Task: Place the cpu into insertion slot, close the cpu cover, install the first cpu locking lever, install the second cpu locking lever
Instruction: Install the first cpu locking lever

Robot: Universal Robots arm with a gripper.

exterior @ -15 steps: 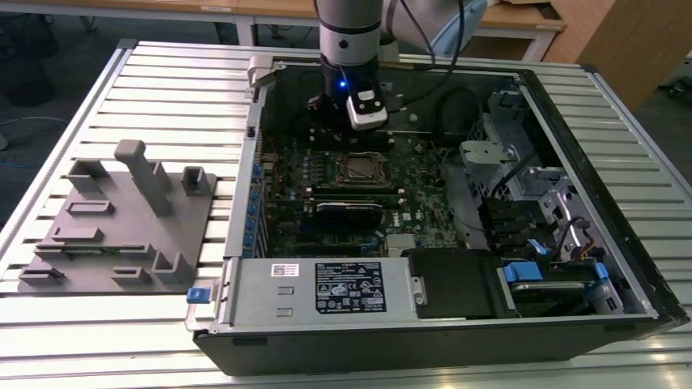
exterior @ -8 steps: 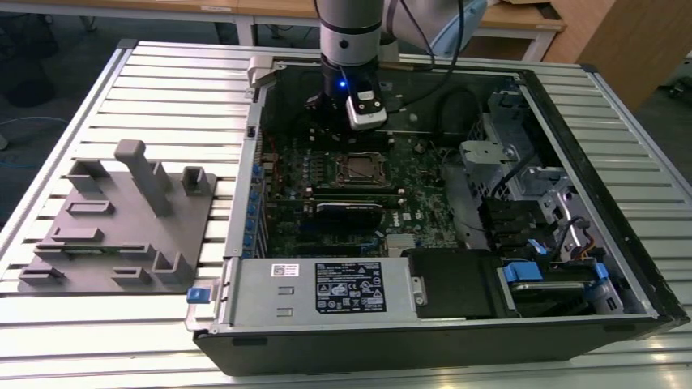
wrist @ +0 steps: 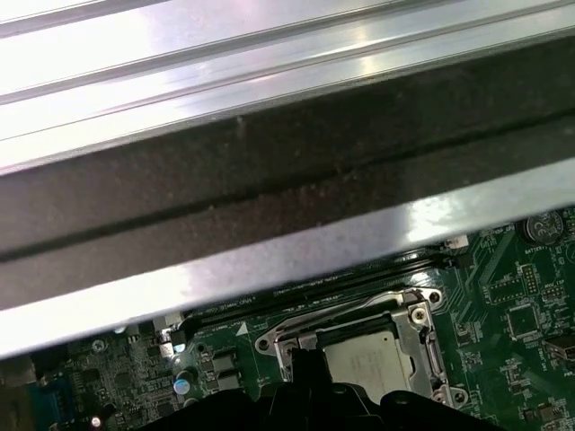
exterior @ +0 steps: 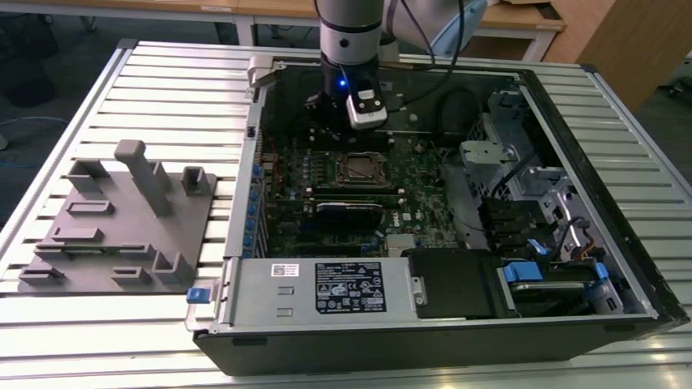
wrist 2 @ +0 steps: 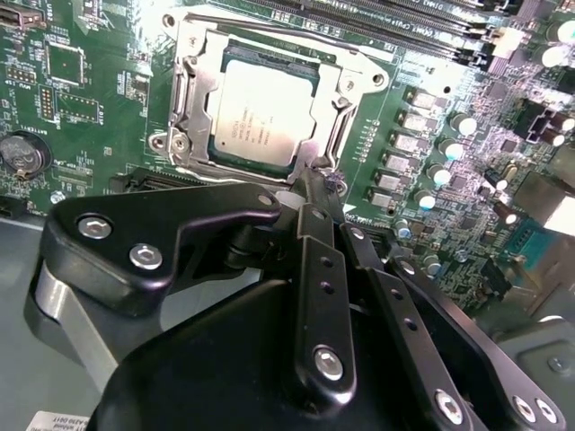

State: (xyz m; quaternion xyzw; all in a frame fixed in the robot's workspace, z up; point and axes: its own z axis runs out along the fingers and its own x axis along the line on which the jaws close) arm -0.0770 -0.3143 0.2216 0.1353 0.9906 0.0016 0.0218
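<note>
The cpu lies flat in the insertion slot, its dull silver top showing through the window of the cpu cover. The cover rests down around the chip. My gripper hangs just above the socket's edge, its black fingers drawn together with nothing visible between them. A thin wire lever runs along that side of the socket and ends right by the tips. In the first wrist view the cpu sits beside the gripper.
The green motherboard sits inside an open black computer case. Long memory slots run beside the socket. A power supply fills the case's front. A grey fixture block stands on the slatted table at the exterior view's left.
</note>
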